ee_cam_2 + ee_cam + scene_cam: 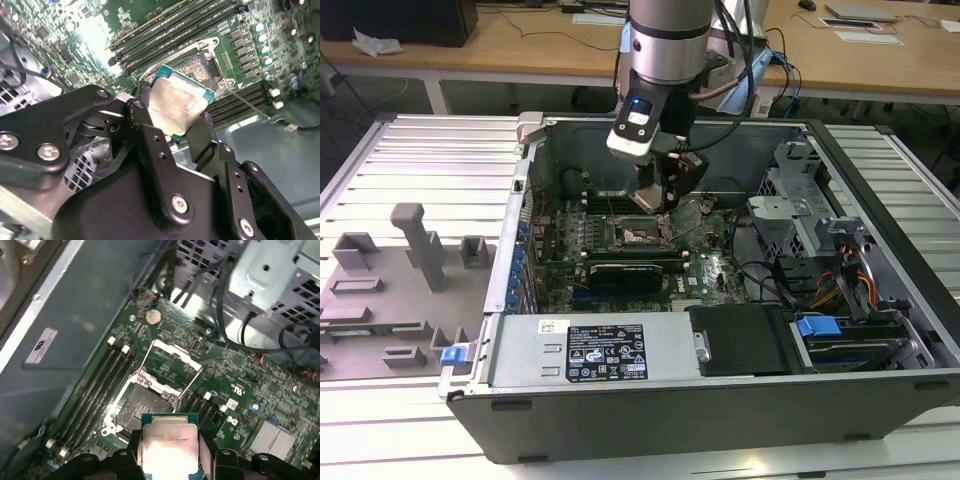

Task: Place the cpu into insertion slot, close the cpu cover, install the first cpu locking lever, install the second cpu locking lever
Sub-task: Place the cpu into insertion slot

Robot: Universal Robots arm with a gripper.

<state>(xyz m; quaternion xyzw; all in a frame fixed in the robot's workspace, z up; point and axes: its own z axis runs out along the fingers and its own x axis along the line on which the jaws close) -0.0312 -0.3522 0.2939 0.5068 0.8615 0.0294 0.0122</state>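
We find the gripper [172,119] clamped on the cpu [176,102], with its fingers [139,109] on two opposite edges. The cpu is held above the green board [240,390], near the insertion slot [142,407] and not seated. The slot's contact field lies exposed. The cpu cover [177,356] stands swung open beside the slot. In the exterior view, the gripper [658,200] is inside the open computer case [620,420].

In the second wrist view the cpu [177,102] hides a good part of the insertion slot [198,66], and the fingers [142,127] cover two of its side edges. In the first wrist view the picture's edge cuts off one side of the cpu. In the exterior view the gripper [657,205] stands before the cpu, so we can make it out only in part there.
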